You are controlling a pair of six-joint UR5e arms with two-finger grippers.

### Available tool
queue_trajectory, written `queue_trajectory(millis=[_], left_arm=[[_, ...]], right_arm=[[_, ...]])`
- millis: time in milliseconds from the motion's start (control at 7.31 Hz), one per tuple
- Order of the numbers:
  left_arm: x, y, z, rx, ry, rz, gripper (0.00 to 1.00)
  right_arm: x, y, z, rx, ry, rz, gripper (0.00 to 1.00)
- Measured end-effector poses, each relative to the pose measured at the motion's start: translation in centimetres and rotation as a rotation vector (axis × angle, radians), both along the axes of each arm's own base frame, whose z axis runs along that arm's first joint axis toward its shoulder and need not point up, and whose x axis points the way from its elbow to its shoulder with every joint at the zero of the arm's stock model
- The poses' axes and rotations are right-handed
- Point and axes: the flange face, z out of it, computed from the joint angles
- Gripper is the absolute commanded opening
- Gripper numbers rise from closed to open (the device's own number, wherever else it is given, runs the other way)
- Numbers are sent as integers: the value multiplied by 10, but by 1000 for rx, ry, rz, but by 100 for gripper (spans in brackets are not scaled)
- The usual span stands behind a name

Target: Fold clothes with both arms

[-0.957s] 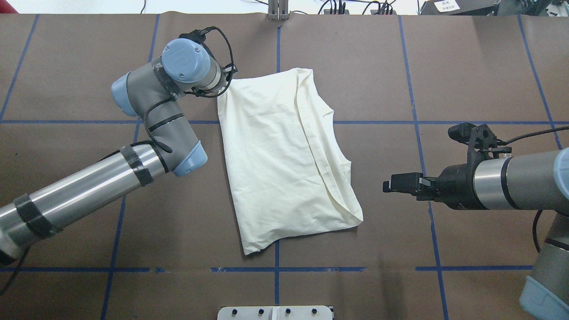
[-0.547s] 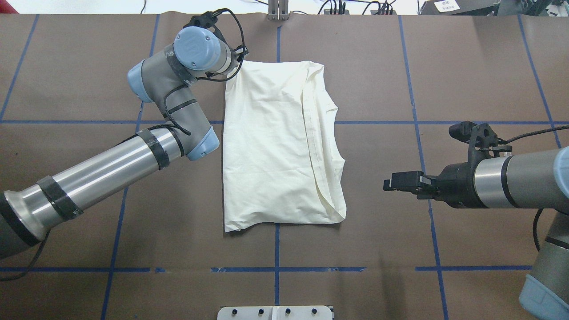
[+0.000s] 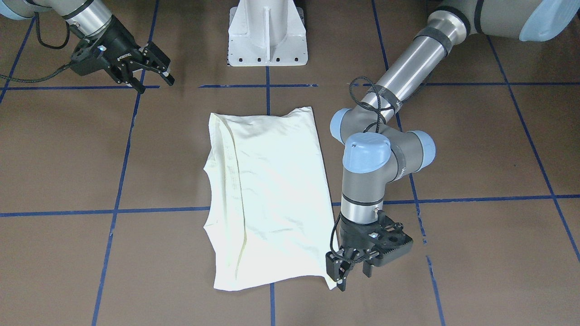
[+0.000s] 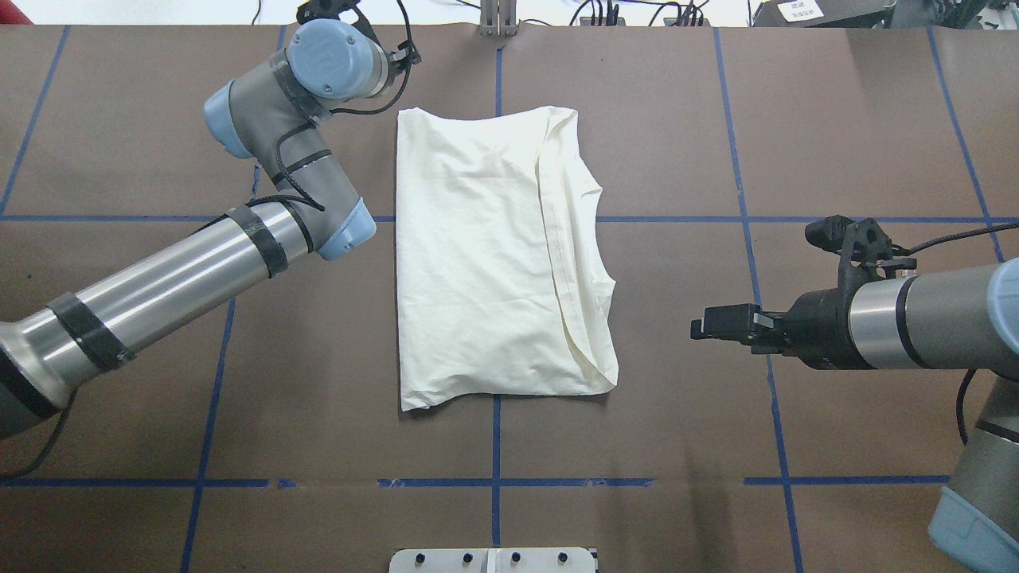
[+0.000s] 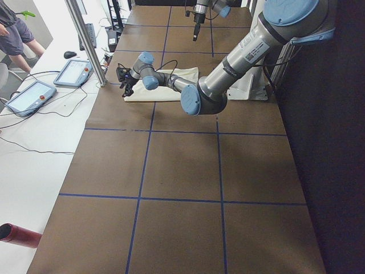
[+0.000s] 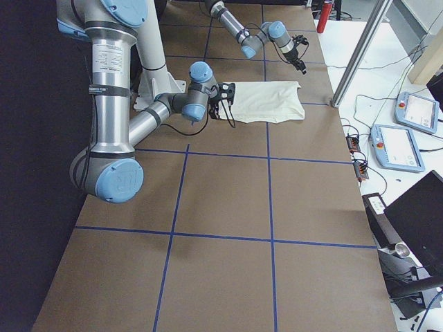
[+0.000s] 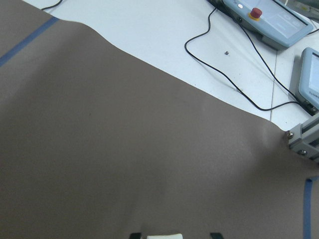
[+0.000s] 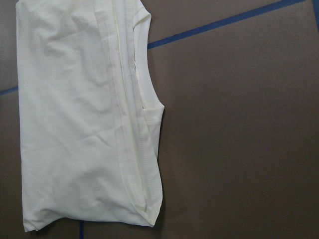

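The cream shirt (image 4: 478,255) lies folded flat in the middle of the brown table, plain side up, with its layered hems along the right edge. It also shows in the front view (image 3: 272,194) and the right wrist view (image 8: 70,114). My left gripper (image 3: 352,277) is low at the shirt's far left corner, fingers apart. The left wrist view shows a bit of cream cloth (image 7: 163,235) between them without touching. In the overhead view the corner shows clear of the wrist. My right gripper (image 3: 158,72) is open and empty, right of the shirt (image 4: 699,328).
The white pedestal base (image 3: 267,31) stands at the near edge of the table. Blue tape lines grid the brown cover. Past the far edge are a white bench with teach pendants (image 7: 269,20), cables and an aluminium post (image 4: 497,20).
My left gripper pulled the shirt's far left corner away from me, which turned the shirt square to the grid. The arm then shifted left and the corner lies flat. The right arm hardly moved.
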Motion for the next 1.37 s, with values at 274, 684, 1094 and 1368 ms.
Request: queue_trajectory(millis=[274, 684, 1094, 1368], left_arm=[[-37, 28, -16, -41, -54, 157, 100], [-95, 169, -57, -51, 57, 393, 100], [-103, 277, -94, -36, 115, 547, 100], [-104, 288, -84, -50, 112, 567, 100]], right_arm=[[-16, -15, 1, -8, 39, 2, 100], [-83, -43, -46, 58, 254, -83, 100], [-211, -57, -84, 131, 456, -186, 100], [-249, -54, -79, 153, 513, -229, 100]])
